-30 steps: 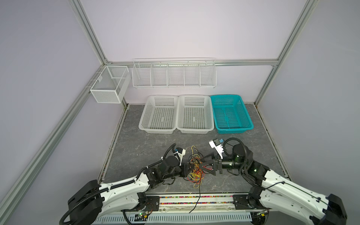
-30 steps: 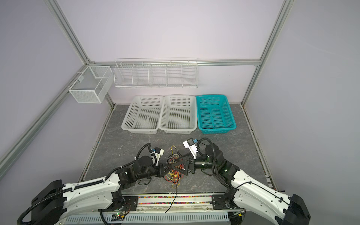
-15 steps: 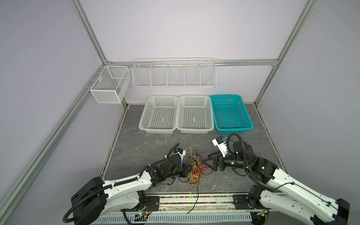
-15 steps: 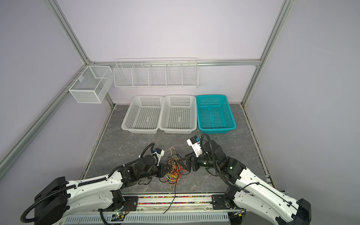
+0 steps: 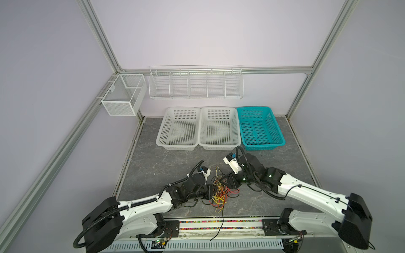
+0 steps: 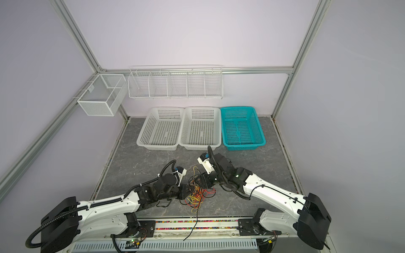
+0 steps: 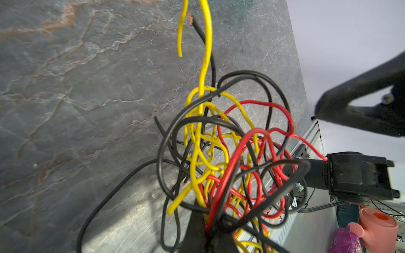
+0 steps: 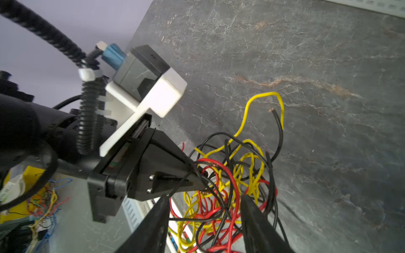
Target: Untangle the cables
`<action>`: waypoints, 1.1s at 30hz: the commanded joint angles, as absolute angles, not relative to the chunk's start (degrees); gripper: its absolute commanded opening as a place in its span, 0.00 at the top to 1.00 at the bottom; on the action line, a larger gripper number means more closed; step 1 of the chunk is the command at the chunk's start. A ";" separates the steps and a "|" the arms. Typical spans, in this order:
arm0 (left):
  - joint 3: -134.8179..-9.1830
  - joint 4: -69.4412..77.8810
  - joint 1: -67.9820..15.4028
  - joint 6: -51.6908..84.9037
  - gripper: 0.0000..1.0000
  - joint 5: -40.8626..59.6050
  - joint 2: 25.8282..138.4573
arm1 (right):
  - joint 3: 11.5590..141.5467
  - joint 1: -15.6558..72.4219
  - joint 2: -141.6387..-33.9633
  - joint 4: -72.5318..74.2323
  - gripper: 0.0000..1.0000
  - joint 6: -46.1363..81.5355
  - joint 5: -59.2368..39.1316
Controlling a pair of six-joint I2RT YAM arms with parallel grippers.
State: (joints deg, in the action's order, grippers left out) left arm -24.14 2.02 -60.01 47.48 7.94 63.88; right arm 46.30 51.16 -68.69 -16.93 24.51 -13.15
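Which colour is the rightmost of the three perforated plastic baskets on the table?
Teal. The rightmost perforated plastic basket shows best in a top view, beside two white ones.

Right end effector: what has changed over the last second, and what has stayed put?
The right end effector moved toward the left arm and into the tangle of cables. Its jaws narrowed from wide open and now straddle several strands with a gap, not visibly pinching any. The left end effector stayed shut on the cables, and the tangle kept its place.
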 commanded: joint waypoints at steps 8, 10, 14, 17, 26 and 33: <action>-26.07 3.87 -59.85 46.44 1.00 9.05 64.14 | 48.17 52.82 -75.95 -11.00 0.61 23.11 -12.83; -26.09 3.87 -59.85 46.32 1.00 9.22 64.22 | 48.59 52.99 -76.86 -10.90 0.66 23.12 -12.68; -26.03 3.10 -59.85 46.10 1.00 9.05 64.00 | 49.19 53.08 -75.79 -11.55 0.83 23.29 -10.05; -25.58 2.90 -59.85 46.12 1.00 8.64 63.88 | 50.01 53.10 -73.37 -13.49 0.94 22.87 -7.11; -25.05 4.85 -59.85 46.47 0.83 9.67 66.30 | 56.84 50.86 -65.88 -22.25 0.94 20.01 -2.60; -24.59 5.01 -59.85 46.34 0.75 9.42 66.90 | 64.16 48.81 -59.29 -29.19 0.94 17.61 1.85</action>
State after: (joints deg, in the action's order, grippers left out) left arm -24.21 3.62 -60.01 46.68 9.30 66.76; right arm 60.80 49.65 -62.59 -25.54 19.88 -1.26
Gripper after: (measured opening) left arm 0.241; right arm 0.061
